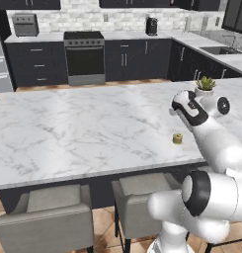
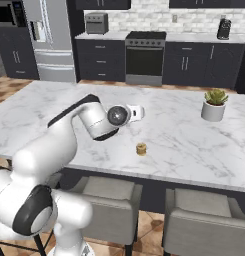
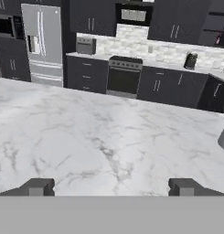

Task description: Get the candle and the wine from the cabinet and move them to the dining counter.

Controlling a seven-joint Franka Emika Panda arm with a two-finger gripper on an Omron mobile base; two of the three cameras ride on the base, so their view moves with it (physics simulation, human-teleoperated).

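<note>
Candle (image 1: 177, 139) sits on the dining counter (image 1: 83, 128), just below and beside the gripper (image 3: 111, 187), so that part looks done. Gripper fingers are spread wide, holding nothing. Wine must be fetched next.

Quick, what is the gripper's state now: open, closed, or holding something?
Gripper: open and holding nothing, its fingertips far apart above the dining counter.
</note>
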